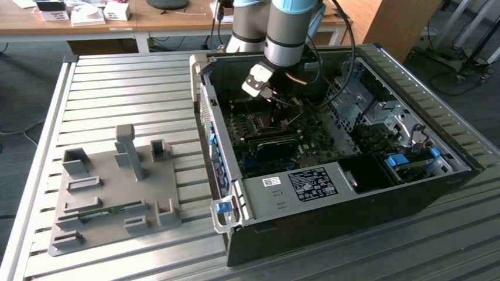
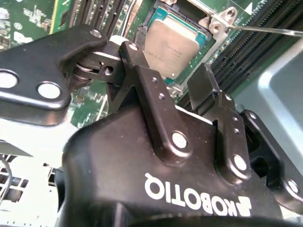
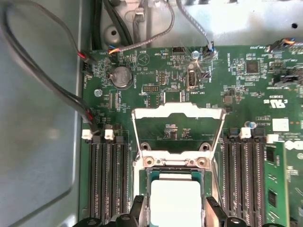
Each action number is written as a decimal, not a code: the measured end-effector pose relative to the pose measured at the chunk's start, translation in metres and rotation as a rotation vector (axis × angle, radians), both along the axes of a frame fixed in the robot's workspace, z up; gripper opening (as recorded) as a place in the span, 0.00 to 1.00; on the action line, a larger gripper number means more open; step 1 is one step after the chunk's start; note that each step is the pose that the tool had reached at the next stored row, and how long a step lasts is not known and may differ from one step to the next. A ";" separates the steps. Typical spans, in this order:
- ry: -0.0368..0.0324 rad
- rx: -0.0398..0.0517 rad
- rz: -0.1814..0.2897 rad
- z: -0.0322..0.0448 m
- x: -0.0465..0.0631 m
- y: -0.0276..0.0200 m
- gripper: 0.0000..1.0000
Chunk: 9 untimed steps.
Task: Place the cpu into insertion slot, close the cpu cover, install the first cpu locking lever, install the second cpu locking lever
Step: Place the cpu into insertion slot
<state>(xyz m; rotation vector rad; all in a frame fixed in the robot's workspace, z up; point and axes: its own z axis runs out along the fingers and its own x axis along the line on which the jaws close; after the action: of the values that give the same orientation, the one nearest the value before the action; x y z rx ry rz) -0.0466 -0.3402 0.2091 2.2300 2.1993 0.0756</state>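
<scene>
Toward the exterior view's lower left, a grey fixture plate (image 1: pixel 109 193) lies on the slatted bench (image 1: pixel 140 88). To its right stands the opened computer case (image 1: pixel 406 193), and the arm reaches down into it from the upper middle of the frame, with the pincer (image 1: pixel 264 88) over the green circuit board (image 1: pixel 270 137).

In the first wrist view, read across the board: a bank of long black memory slots (image 3: pixel 106 179), then the insertion slot (image 3: pixel 142 163) with the cpu (image 3: pixel 174 191) lying inside its rim, then a second bank of slots (image 3: pixel 246 179). The cpu looks seated flat. The cpu cover (image 3: pixel 177 112) is swung back on its hinge and is not yet closed. The pincer (image 3: pixel 174 204) is open and holds nothing, with one finger on each side of the chip. You cannot tell whether the fingertips (image 3: pixel 138 203) touch its edges.

The second wrist view shows the same: the pincer (image 2: pixel 166 61) spread above the pale cpu (image 2: pixel 173 40), and a thin steel lever rod (image 2: pixel 270 31) beyond it.

Treat the chip as light, thin, stiff and fragile. Its face is likely slick, and the contacts under it are easily damaged. If you must hold it, grip two opposite edges and keep it level. The cover is stiff sheet metal that should pivot freely, so push on its free edge, away from the hinge.
</scene>
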 end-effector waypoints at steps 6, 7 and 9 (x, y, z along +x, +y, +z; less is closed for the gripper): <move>0.0000 -0.0001 0.000 0.0130 0.000 0.0000 0.61; 0.0000 0.0000 0.000 0.0140 0.000 0.0000 0.61; 0.0000 0.0001 0.000 0.0162 0.000 0.0000 0.61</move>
<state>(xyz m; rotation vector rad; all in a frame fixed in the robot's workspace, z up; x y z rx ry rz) -0.0466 -0.3402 0.2252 2.2300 2.1994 0.0757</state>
